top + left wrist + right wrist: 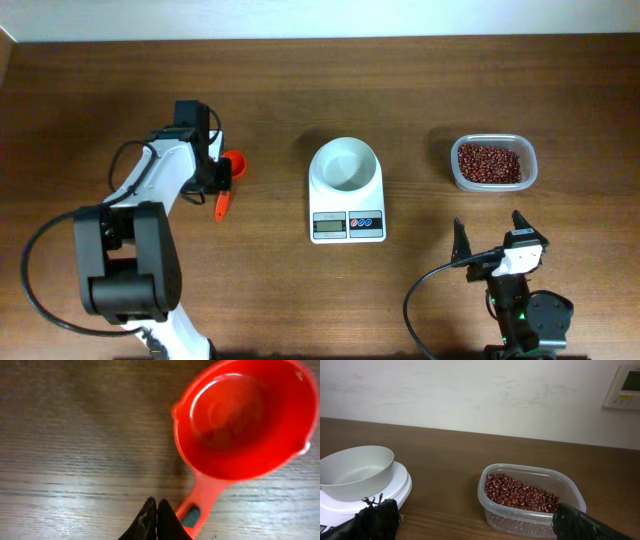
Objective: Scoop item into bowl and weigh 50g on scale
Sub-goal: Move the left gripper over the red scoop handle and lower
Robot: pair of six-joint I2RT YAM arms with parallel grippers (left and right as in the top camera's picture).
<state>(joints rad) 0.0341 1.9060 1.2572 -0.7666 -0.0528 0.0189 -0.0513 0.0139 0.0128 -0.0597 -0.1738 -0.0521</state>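
Dark red beans (489,161) fill a clear plastic tub (531,166) at the right; they show in the right wrist view (520,494) too. The white bowl (346,165) stands empty on the white scale (347,223), and also shows in the right wrist view (355,471). An orange scoop (229,172) lies on the table at the left, its cup (242,417) empty. My left gripper (156,505) is shut and empty, its tips just left of the scoop's handle (200,505). My right gripper (488,236) is open and empty, near the front edge, short of the tub.
The wooden table (300,90) runs back to a white wall (470,390). A white wall panel (624,386) hangs at the far right.
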